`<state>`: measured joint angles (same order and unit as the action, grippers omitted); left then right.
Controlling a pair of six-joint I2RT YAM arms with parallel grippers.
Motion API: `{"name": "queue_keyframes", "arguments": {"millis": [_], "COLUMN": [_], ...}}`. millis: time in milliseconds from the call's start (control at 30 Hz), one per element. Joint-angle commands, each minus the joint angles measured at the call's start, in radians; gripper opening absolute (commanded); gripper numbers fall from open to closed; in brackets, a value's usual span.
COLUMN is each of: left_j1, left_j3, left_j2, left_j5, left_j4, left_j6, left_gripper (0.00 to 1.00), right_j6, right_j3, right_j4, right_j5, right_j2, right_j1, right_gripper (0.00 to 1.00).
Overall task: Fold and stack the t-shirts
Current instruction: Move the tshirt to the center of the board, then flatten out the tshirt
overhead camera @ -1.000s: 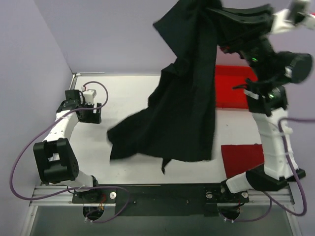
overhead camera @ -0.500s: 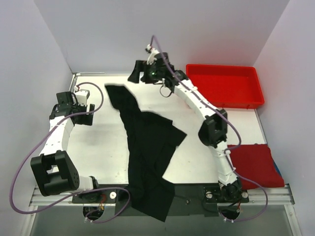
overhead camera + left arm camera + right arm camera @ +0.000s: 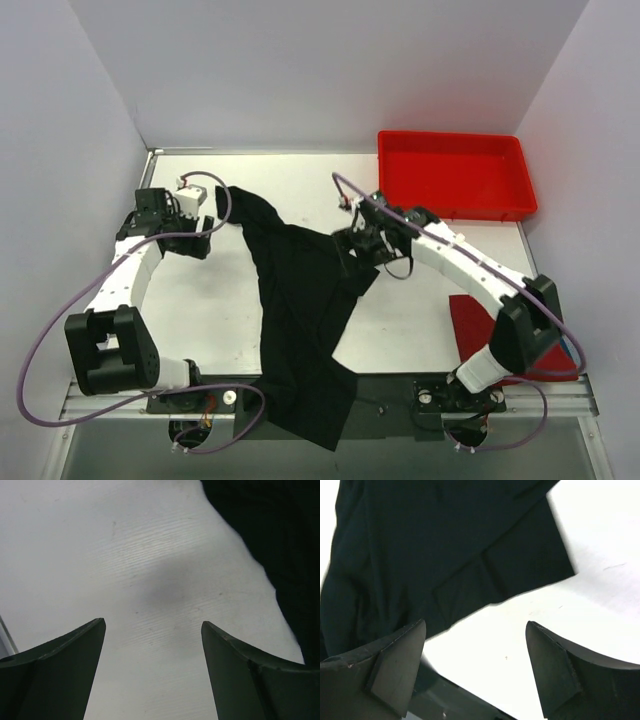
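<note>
The large black t-shirt [image 3: 300,300] lies crumpled in a long strip from the far left of the table down over the front rail. My left gripper [image 3: 205,228] hovers open just left of its far end; in the left wrist view the gripper [image 3: 152,630] has bare table between its fingers and the black cloth [image 3: 280,540] at upper right. My right gripper [image 3: 350,245] stands open at the shirt's right sleeve; the right wrist view shows the gripper [image 3: 475,630] holding nothing, just below the black cloth [image 3: 445,545]. The red t-shirt [image 3: 478,325] lies at near right, partly behind the right arm.
A rigid red tray [image 3: 450,175] stands at the back right corner. Purple cables loop from both arms. The dark front rail [image 3: 400,385] runs along the near edge, with the black shirt's lower end hanging over it.
The right gripper, which held the black shirt high in the air, laid it down, let go, and drew back from the far edge to the shirt's right side. The left gripper edged toward the shirt.
</note>
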<state>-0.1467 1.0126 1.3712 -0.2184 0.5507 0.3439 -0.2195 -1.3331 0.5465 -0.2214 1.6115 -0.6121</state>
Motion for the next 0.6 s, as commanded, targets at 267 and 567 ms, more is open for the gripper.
{"name": "queue_keyframes", "arguments": {"millis": [267,567], "left_j1": [0.104,0.134], "left_j3": [0.195,0.250], "left_j2": [0.103,0.131], "left_j5": [-0.167,-0.185], "left_j4": [0.046,0.051], "left_j6": [-0.048,-0.049], "left_gripper": [0.88,0.88], "right_j6": [0.212,0.109], "right_j3": [0.425,0.417], "right_j4": [-0.054,-0.120], "right_j5": [-0.006,-0.015], "right_j2": [-0.197,0.042], "right_j1": [-0.402,-0.519], "right_gripper": [0.77,0.53]}}
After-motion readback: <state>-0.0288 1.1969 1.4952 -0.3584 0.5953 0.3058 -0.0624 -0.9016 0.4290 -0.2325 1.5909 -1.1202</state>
